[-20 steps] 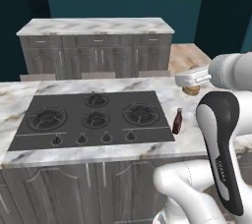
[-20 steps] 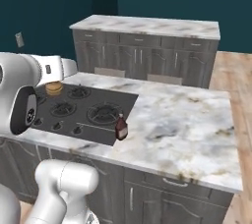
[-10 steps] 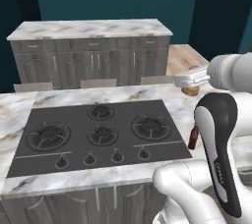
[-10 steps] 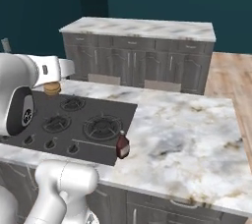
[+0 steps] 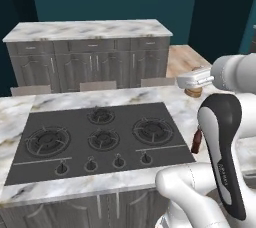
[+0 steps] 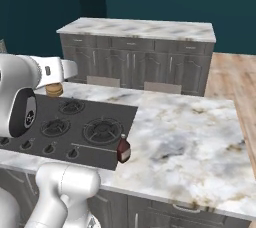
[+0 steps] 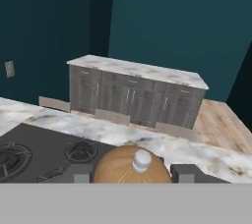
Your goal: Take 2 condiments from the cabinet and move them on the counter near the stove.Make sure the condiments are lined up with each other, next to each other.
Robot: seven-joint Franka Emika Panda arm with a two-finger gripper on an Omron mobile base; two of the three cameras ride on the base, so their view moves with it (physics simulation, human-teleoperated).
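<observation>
My gripper (image 7: 132,174) is shut on the rounded tan-brown shaker (image 7: 130,165), one of the condiments, with a dark fingertip on each side of it. The shaker (image 5: 194,92) hangs above the marble counter (image 5: 185,103) just past the black stove's (image 5: 100,137) right rear corner. In the right base view the shaker (image 6: 54,90) hangs under my gripper (image 6: 56,84) over the stove's (image 6: 65,127) far left side. The dark red-brown bottle (image 6: 123,149) stands upright on the counter (image 6: 185,137) by the stove's front right corner; my arm half hides the bottle (image 5: 196,142). The cabinet is out of view.
A second marble counter over grey cabinets (image 5: 90,29) runs along the teal back wall. Low grey seat backs (image 5: 97,86) line the far edge of the near counter. Wood floor (image 6: 235,87) lies to the right.
The whole picture has shifted: the base has driven, and the stove now sits closer and more central. My gripper stays shut on the shaker; the bottle has kept its place by the stove.
</observation>
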